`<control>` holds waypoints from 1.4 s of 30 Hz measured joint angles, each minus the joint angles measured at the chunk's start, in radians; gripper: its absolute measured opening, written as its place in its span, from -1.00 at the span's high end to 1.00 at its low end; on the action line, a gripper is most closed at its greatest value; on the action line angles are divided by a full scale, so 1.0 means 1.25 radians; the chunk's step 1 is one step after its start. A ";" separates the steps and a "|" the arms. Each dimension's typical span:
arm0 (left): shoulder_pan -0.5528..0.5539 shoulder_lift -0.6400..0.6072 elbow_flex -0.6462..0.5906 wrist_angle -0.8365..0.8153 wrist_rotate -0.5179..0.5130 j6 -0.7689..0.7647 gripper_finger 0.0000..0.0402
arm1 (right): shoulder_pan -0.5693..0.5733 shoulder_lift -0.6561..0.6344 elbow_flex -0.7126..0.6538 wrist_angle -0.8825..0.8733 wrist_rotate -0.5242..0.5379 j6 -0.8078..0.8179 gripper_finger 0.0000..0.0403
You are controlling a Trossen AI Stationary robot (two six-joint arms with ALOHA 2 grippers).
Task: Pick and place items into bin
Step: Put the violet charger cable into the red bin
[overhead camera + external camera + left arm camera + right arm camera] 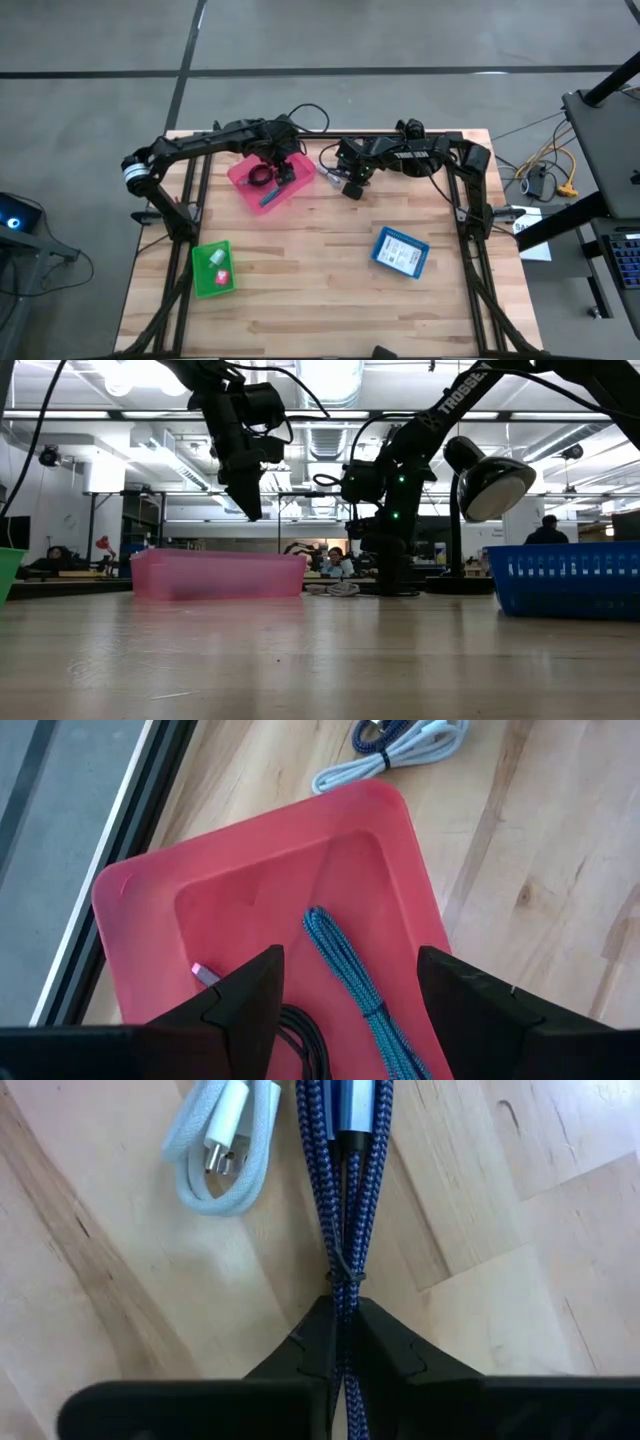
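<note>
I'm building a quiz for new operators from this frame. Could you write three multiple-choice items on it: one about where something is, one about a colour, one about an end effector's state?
1. Where does the teal braided cable lie?
A. in the blue bin
B. in the pink bin
C. on the bare table

2. What colour is the bin nearest the table's front left corner?
A. green
B. pink
C. blue

3. What is the state of the right end effector?
A. open above the pink bin
B. shut on nothing
C. shut on the dark blue braided cable

Answers:
1. B: the left wrist view shows it on the floor of the pink bin, under the open left end effector.
2. A: the high view shows the green bin there; the blue bin sits to the right.
3. C: the right wrist view shows the right end effector pinching the dark blue braided cable, beside a pale coiled cable.
</note>
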 joint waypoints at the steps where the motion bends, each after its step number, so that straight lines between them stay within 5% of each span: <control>1: 0.000 -0.002 0.000 -0.003 0.000 0.000 -0.06 | 0.000 -0.004 -0.001 -0.001 0.002 -0.002 0.93; 17: 0.000 -0.071 -0.001 -0.086 -0.001 -0.001 -0.06 | 0.038 -0.116 -0.003 0.002 0.003 -0.008 0.93; 31: -0.006 -0.182 -0.017 -0.048 0.030 0.008 -0.06 | 0.162 -0.153 -0.023 0.098 -0.009 -0.062 0.94; 42: -0.012 -0.276 -0.170 0.043 0.032 0.026 -0.06 | 0.207 -0.165 -0.136 0.201 0.026 -0.019 0.94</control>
